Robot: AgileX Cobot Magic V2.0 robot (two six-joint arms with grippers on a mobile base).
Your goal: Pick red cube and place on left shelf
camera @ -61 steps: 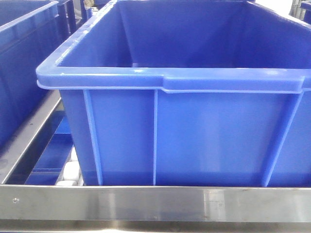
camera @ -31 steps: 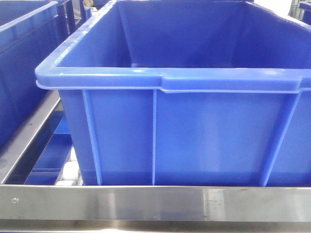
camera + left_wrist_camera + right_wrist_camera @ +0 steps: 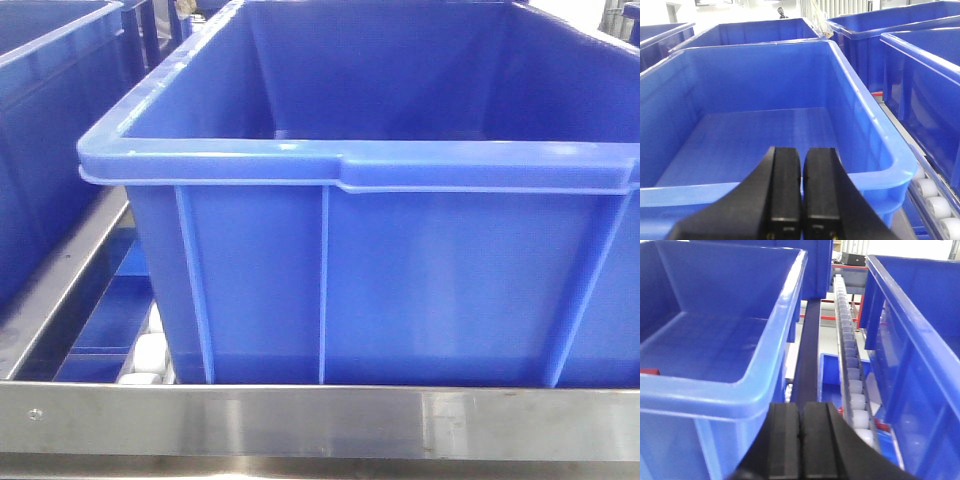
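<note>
The red cube cannot be identified in any view. A thin red patch (image 3: 647, 371) shows at the left edge, low inside a blue crate (image 3: 780, 335), and I cannot tell what it is. The left shelf shows as a brushed steel front rail (image 3: 320, 425) with white rollers (image 3: 148, 355) and a large ribbed blue crate (image 3: 400, 280) standing on it. My left gripper (image 3: 802, 150) is shut with nothing in it, hovering at the near rim of an empty blue crate (image 3: 875, 130). My right gripper (image 3: 801, 405) is shut and empty, over the gap between two crates.
More blue crates (image 3: 920, 75) stand close on both sides and behind. A track of white rollers (image 3: 852, 380) runs away between the crates, with red frame parts (image 3: 812, 315) and a lower blue bin (image 3: 830, 372) beneath. A steel side rail (image 3: 60, 290) runs along the left.
The front view has shifted a little: the big crate sits a few pixels further right in the picture than a second ago. My right gripper has moved lower and a little sideways.
</note>
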